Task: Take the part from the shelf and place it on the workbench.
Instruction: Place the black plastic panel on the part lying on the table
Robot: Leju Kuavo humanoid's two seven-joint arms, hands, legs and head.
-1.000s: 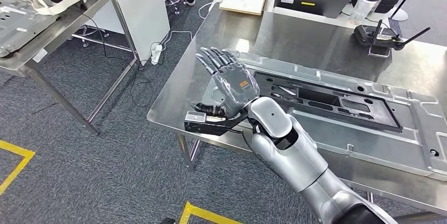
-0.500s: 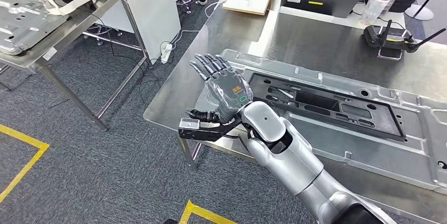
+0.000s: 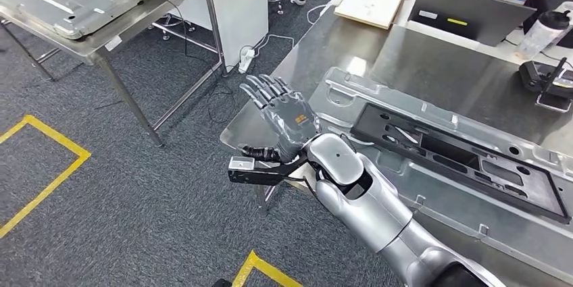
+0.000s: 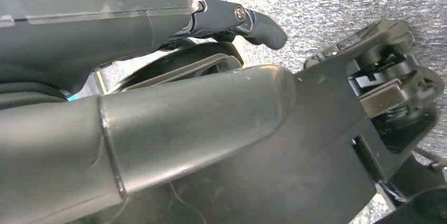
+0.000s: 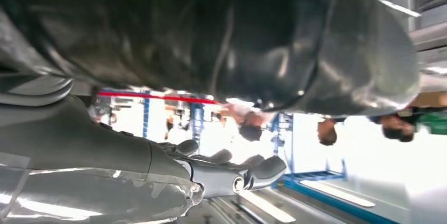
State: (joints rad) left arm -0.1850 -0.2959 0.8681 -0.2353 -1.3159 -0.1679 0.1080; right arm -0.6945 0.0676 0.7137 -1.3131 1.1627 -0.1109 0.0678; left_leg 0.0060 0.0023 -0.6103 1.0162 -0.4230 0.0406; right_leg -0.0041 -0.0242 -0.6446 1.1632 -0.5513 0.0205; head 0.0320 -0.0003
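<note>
The whole view has swung left: the camera is turning, so the robot looks to be leaving. Right hand (image 3: 284,119) hovers, fingers apart, holding nothing. The part (image 3: 459,148) lies flat on the table (image 3: 432,64), apparently delivered.

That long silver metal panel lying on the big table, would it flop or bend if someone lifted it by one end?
The silver metal panel is pressed with ribs and raised edges, so it is probably fairly stiff. It is long and thin, so it might sag a little. The black frame lying on it could slide off if tilted.
</note>
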